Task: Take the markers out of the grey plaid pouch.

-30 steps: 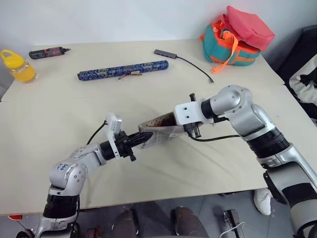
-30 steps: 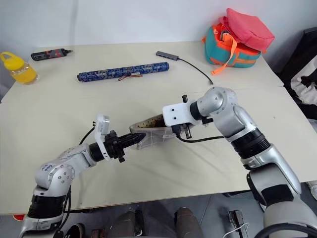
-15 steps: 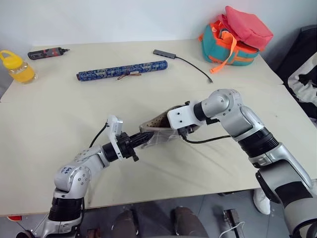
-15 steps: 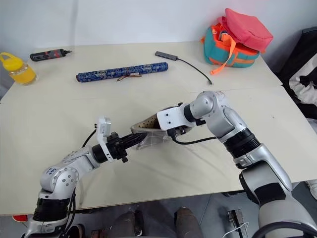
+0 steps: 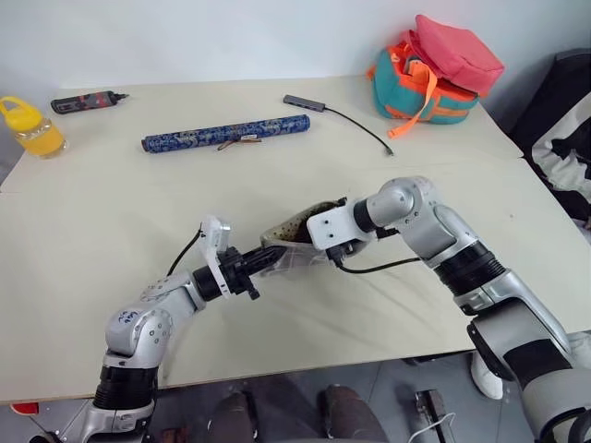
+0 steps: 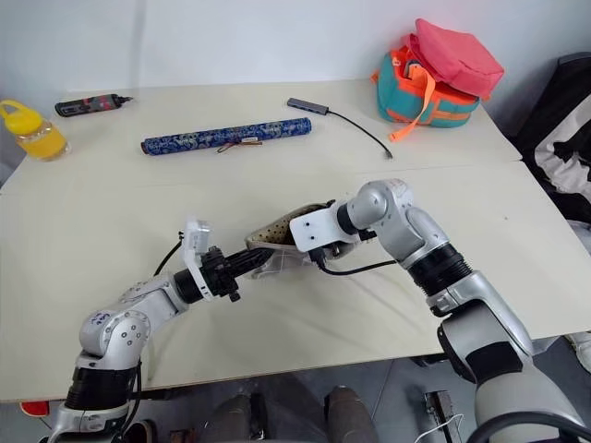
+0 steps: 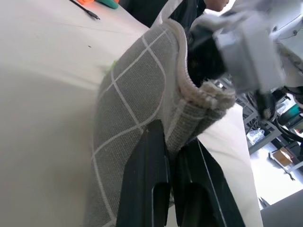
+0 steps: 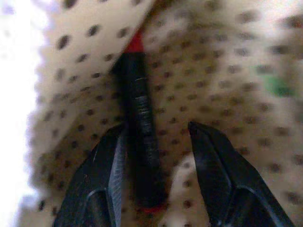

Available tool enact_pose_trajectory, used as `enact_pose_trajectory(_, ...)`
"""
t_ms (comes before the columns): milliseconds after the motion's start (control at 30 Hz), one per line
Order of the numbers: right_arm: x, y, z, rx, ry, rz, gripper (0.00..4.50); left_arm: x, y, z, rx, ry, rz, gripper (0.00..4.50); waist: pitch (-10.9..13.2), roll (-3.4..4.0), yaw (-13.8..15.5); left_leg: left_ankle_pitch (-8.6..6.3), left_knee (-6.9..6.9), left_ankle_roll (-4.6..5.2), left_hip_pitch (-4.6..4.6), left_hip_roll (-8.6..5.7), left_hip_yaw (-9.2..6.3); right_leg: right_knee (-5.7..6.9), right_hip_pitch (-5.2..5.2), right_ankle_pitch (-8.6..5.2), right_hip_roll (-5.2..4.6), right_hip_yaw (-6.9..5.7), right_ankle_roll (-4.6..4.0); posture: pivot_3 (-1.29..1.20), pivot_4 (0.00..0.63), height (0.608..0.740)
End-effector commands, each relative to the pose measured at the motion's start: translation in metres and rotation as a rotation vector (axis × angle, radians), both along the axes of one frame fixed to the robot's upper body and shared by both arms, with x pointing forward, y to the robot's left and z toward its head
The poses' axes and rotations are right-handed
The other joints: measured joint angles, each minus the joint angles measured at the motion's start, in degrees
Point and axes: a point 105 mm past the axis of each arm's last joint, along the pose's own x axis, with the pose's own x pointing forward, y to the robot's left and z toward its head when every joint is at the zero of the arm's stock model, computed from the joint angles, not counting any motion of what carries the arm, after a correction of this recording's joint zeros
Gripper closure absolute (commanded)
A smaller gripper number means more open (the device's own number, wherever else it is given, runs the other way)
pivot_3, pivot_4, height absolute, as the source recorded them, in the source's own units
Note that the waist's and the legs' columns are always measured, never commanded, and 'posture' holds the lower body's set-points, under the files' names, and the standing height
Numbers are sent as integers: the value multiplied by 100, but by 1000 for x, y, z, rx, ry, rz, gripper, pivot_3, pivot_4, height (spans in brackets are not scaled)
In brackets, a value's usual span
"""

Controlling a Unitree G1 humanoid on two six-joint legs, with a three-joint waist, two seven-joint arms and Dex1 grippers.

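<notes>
Grey plaid pouch (image 5: 294, 242) sits mid-table (image 5: 111, 212), its near edge lifted by the left gripper (image 5: 270, 259). From the head views, the right gripper (image 6: 297, 242) has dipped lower than a second ago and now reaches into the pouch's mouth, so the reach for the markers has begun.

At the left wrist, the fingers (image 7: 147, 165) are pinched fully shut on the zipper edge, holding the mouth up.

At the right wrist, the fingers (image 8: 106, 165) have parted to about half open and straddle the black marker (image 8: 140, 137) against the dotted lining, not yet clamped on it. A green smudge (image 8: 278, 85) nearby may be the second marker.
</notes>
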Motion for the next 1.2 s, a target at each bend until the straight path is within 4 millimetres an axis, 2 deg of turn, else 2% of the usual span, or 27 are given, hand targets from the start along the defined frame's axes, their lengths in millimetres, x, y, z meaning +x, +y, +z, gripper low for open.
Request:
enact_pose_trajectory(33, -6, -1, -12, -29, 59, -1, 2353, 1, 4, 3, 18, -33, 20, 4500, 0, 0, -3, 0, -1, 0, 0, 0, 0, 0, -1, 0, 0, 2, 0, 0, 150, 740)
enact_pose_trajectory(167, -3, 10, -11, -10, 25, 16, 2353, 0, 4, 3, 16, -36, 19, 4500, 0, 0, -2, -6, -6, -10, 27, 9, -2, -7, 28, 0, 11, 1, 0, 0, 150, 740)
enact_pose_trajectory(367, -3, 8, -27, -22, 54, 1, 2353, 0, 3, 3, 17, -40, 18, 4500, -1, -2, -12, -8, -11, -14, 54, 16, 2, -11, 49, 0, 21, 8, -5, 0, 150, 740)
enact_pose_trajectory(467, -3, 8, -28, -9, 59, -2, 3284, -1, 4, 1, 36, -43, 20, 4500, -2, -2, -25, -8, -10, -14, 59, 18, 4, -11, 54, 0, 22, 11, -6, 0, 150, 740)
enact_pose_trajectory(533, -1, 9, -22, 12, 28, 5, 3925, 0, 5, 3, 21, -41, 26, 4500, -2, -2, -31, -8, -11, -14, 59, 18, 4, -10, 54, 0, 23, 11, -7, 0, 150, 740)
enact_pose_trajectory(567, -2, 11, -16, 37, 26, 12, 3985, 0, 5, 3, 24, -44, 29, 4500, -1, -2, -33, -8, -12, -15, 60, 19, 4, -10, 54, 0, 24, 11, -8, 0, 150, 740)
enact_pose_trajectory(667, -6, 16, 6, 109, 16, 28, 3985, 0, 6, 3, 39, -52, 36, 4500, -1, -2, -26, -9, -13, -16, 57, 19, 4, -11, 51, 0, 23, 12, -8, 0, 150, 740)
enact_pose_trajectory(867, -16, 12, 43, 208, 10, 21, 3985, 3, 10, 3, 52, -68, 58, 4500, -1, -2, 24, -11, -25, -20, 47, 19, 4, -17, 37, 0, 23, 9, -7, 0, 150, 740)
enact_pose_trajectory(967, -19, 3, 54, 248, 32, -4, 3985, 5, 11, 4, 60, -84, 68, 4500, 0, -3, 41, -13, -29, -22, 43, 19, 4, -27, 36, 0, 21, 8, -7, 0, 150, 740)
enact_pose_trajectory(1033, -14, -2, 61, 282, 12, -31, 3985, 5, 11, 5, 54, -90, 64, 4500, 0, -3, 46, -13, -31, -22, 39, 18, 3, -32, 35, 0, 21, 7, -7, 0, 150, 740)
enact_pose_trajectory(1133, -13, -3, 69, 360, 47, -58, 3985, 5, 11, 5, 65, -101, 62, 4500, 1, -4, 41, -13, -33, -21, 36, 18, 4, -38, 34, 0, 22, 7, -8, 0, 150, 740)
enact_pose_trajectory(1200, -20, 0, 73, 419, 100, -42, 3985, 8, 13, 7, 65, -121, 82, 4500, 1, -4, 36, -13, -36, -21, 36, 18, 4, -38, 33, 0, 22, 8, -8, 0, 150, 740)
